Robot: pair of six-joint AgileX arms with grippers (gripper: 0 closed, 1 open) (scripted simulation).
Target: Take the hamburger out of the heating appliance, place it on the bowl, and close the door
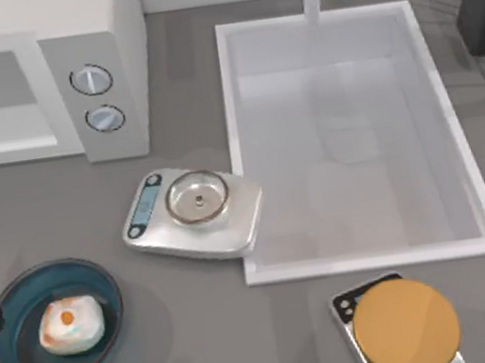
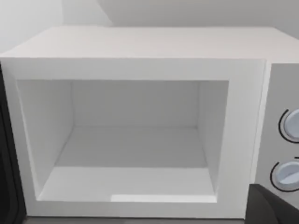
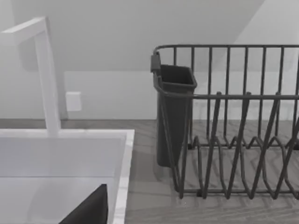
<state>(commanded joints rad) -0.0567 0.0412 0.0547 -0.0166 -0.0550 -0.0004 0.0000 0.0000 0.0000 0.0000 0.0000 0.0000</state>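
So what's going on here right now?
The hamburger already sits in the bowl at the table's front left. The microwave is open and empty, its door not yet closed. The left arm faces the open cavity; the right arm is off near the dish rack.

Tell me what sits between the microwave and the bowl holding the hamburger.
In the top view, only bare grey countertop separates the microwave from the bowl with the hamburger. The silver scale sits off to the right.
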